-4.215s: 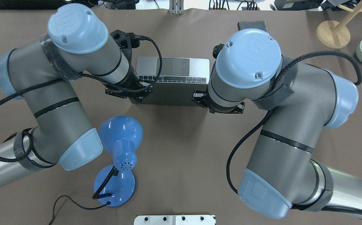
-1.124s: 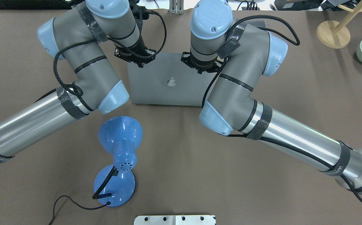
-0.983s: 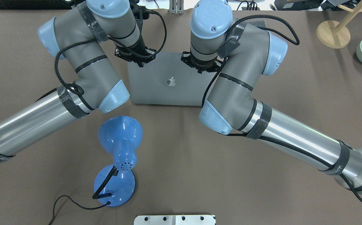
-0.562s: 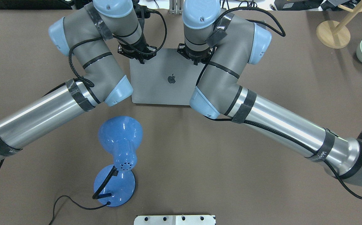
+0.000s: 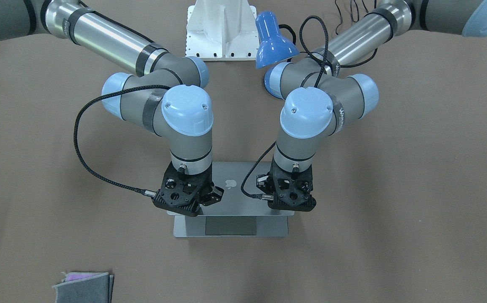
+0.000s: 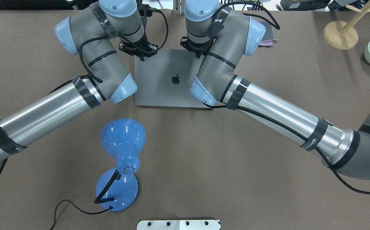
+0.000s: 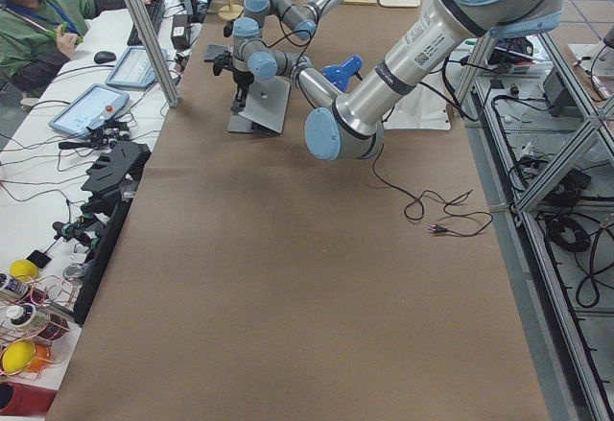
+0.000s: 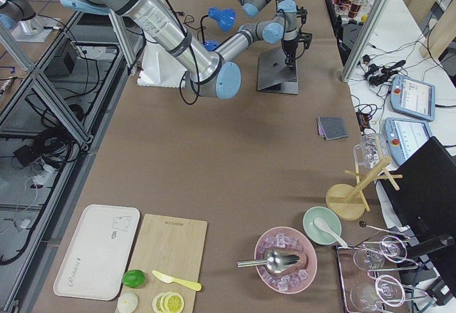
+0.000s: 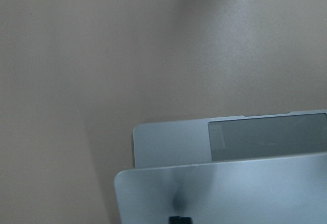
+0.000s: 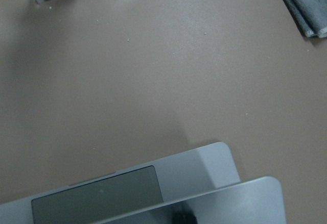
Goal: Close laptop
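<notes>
Overhead exterior showed only the grey lid of the laptop (image 6: 162,91) with its dark apple logo (image 6: 175,79), lying on the brown tabletop (image 6: 204,166) between the two arms, a blue desk lamp (image 6: 122,140) standing nearer the robot; exterior front-facing showed what that view hid, the trackpad (image 5: 230,226) and palm rest uncovered past the lid's edge, so the lid was low but not shut down; exterior right showed it slanted above the base; both arms reached far forward, forearms converging, wrists pointing straight down over the lid's far corners, one on each side of the logo; each wrist view caught a dark tip of the left pincer (image 9: 180,219) and the right pincer (image 10: 183,218) against the lid near its edge; how wide either stood, or whether it gripped anything, I could not tell.
</notes>
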{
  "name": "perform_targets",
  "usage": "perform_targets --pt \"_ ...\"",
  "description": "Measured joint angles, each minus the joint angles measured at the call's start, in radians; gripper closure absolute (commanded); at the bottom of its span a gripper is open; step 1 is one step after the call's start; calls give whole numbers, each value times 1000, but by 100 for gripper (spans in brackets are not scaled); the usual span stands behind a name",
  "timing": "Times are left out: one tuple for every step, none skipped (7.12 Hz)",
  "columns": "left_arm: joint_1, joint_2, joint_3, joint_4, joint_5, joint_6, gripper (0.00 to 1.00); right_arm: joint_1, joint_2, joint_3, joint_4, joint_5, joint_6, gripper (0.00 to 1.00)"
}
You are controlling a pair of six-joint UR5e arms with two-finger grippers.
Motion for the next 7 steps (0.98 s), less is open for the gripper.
perform_targets --pt "-1 -9 32 -20 14 3 100 1 7 -35 28 1 -3 100" --pt "-1 -22 70 -44 29 8 100 2 14 -64 49 1 -5 100" --pt "-1 -32 111 -72 40 15 100 2 18 -84 64 1 -7 100" --pt "-1 -40 150 -97 52 22 100 1 21 -109 84 1 -7 100" --pt "1 -52 188 -115 64 26 100 -1 22 -137 112 1 -7 100" --pt "4 -60 231 -143 82 28 100 -3 24 -162 135 1 -9 100" --pt "10 -64 264 -167 97 29 100 -7 26 -187 158 1 -11 100"
